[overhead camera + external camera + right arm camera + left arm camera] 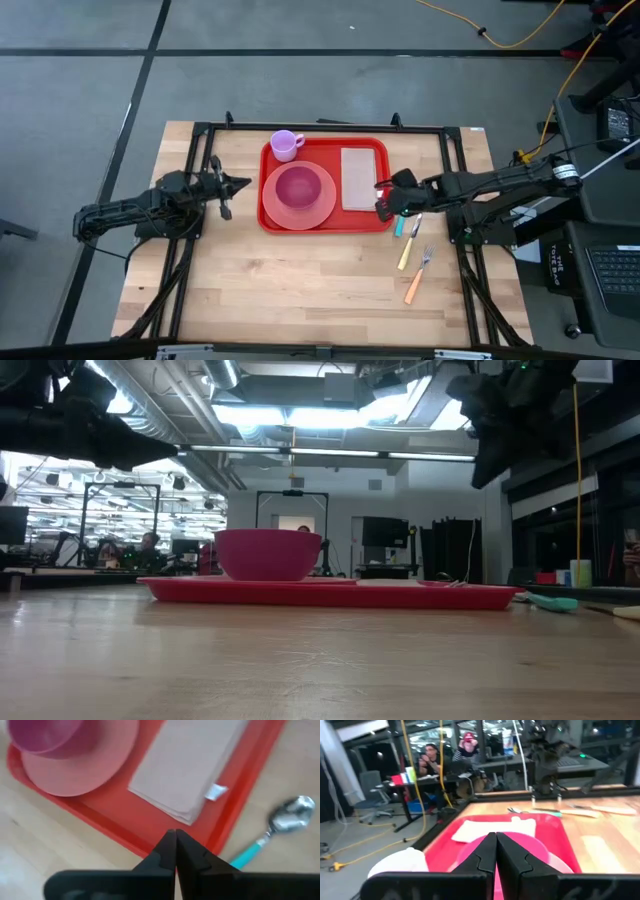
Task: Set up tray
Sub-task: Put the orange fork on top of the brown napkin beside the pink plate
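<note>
The red tray [325,222] lies flat on the wooden table. On it rest a salmon-pink plate [322,207] carrying a magenta bowl [297,186], a beige napkin [361,178] and a lilac cup [285,145] in its far left corner. My left gripper [243,184] hovers shut just left of the tray, pointing at the bowl [540,847]. My right gripper [383,207] is shut and raised over the tray's near right rim [150,842]. In the low view both arms hang well above the tray [330,592].
Right of the tray, a teal-handled spoon [280,825], a yellow-handled utensil [408,248] and an orange-handled fork [417,276] lie on the table. The near half of the tabletop [300,290] is bare wood. Black frame rails run along the table's sides. People sit beyond the table [445,760].
</note>
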You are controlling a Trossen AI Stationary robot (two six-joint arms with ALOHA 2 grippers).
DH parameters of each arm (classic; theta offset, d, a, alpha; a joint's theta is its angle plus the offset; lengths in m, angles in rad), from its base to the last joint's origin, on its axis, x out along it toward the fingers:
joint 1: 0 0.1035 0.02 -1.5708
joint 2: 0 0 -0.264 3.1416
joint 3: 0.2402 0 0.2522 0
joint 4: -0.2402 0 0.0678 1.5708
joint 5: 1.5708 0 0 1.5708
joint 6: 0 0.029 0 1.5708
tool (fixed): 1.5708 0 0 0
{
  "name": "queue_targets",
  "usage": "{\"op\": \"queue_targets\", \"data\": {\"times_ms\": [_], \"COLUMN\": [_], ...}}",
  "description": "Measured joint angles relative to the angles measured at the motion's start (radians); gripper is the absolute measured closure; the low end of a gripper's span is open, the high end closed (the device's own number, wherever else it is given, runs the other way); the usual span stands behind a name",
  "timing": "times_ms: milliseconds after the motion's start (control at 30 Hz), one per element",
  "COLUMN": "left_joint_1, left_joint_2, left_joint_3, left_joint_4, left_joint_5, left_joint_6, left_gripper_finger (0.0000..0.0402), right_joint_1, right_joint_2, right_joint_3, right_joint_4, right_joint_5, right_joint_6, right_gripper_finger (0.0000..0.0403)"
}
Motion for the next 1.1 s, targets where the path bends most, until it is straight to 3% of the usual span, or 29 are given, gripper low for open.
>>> {"op": "queue_targets", "data": {"times_ms": [367,1100], "left_joint_1": [0.0,-0.001], "left_joint_2": [-0.005,-0.005], "left_joint_3": [0.0,-0.003], "left_joint_4": [0.023,0.041], "left_joint_5": [0.05,0.039], "left_joint_6": [-0.041,-0.016], "left_gripper_finger": [0.0398,0.0398], "right_joint_1": [0.003,0.003], "right_joint_2": [0.0,0.0], "right_joint_3": [0.0,0.0], "right_joint_4": [-0.068,-0.065], "right_joint_5": [-0.015,-0.029], "right_joint_6": [0.038,0.036], "right_gripper_finger": [0.0396,0.0396]}}
